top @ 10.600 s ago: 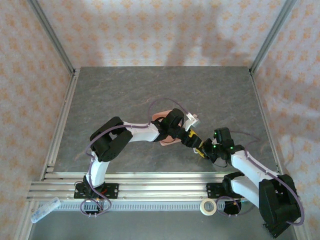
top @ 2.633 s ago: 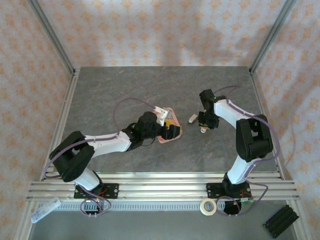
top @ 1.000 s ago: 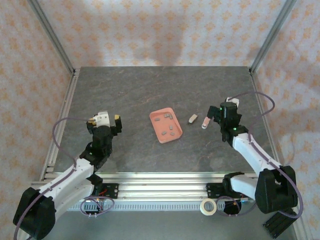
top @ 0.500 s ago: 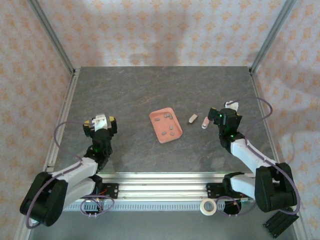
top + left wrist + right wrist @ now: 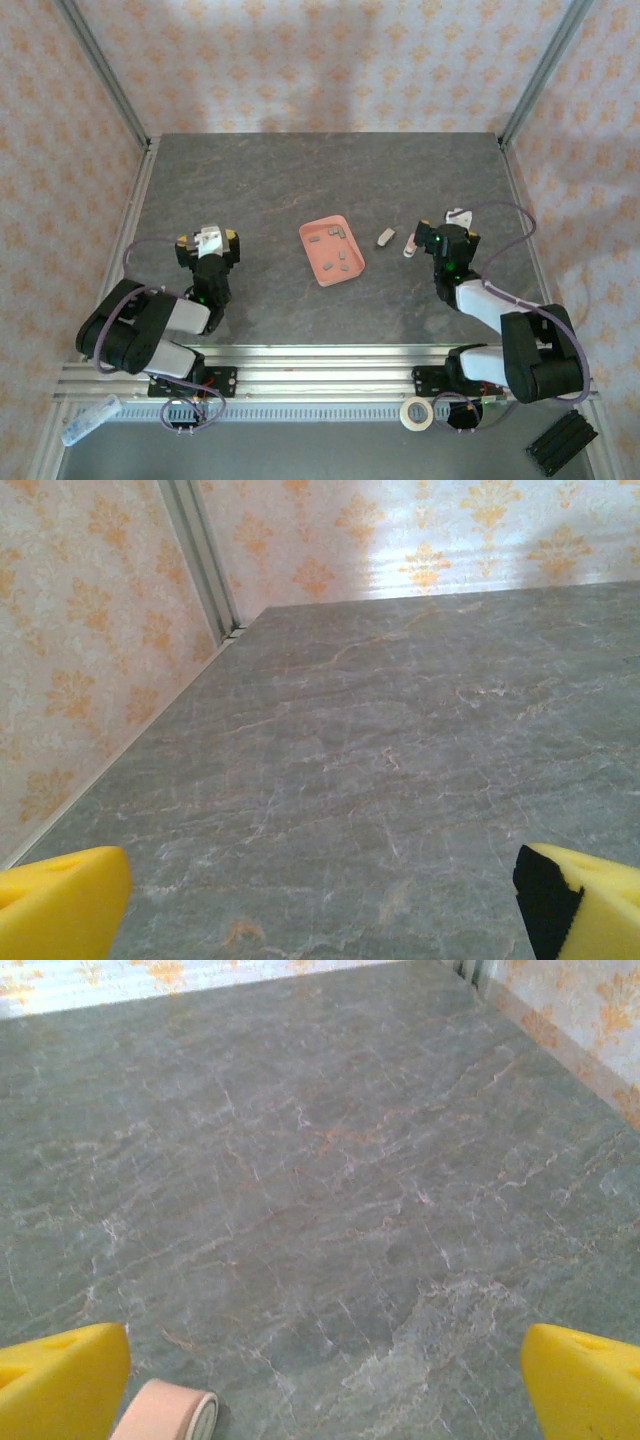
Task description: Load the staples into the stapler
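Top external view. Salmon-pink shallow rectangular plastic tray (image 5: 332,252), centre of frame, on dark grey veined tabletop (image 5: 300,180); presumably there to keep tiny loose parts gathered in one spot. Several short grey metal staple strips (image 5: 340,266), scattered inside the tray. Tiny pale pink-and-white mini stapler (image 5: 411,244), right of the tray and apart from it, lying free on the tabletop, untouched; hinge position and contents too small to tell, so progress not readable. Plain cream stubby piece (image 5: 384,238), between tray and stapler. Left gripper (image 5: 207,240), left of centre, well apart from the tray, pincer spread wide, nothing in it. Right gripper (image 5: 447,232), just right of the stapler, likewise spread and empty; judged the better placed for a grasp on the stapler. Left wrist view. Yellow foam pads (image 5: 60,900) at both lower corners, far apart, bare tabletop between, orange-patterned wall (image 5: 90,630) at upper left. Right wrist view. Yellow pads at both lower corners, far apart; rounded pale pink end at lower left, probably the stapler, close beside the left-hand pad, not pinched.
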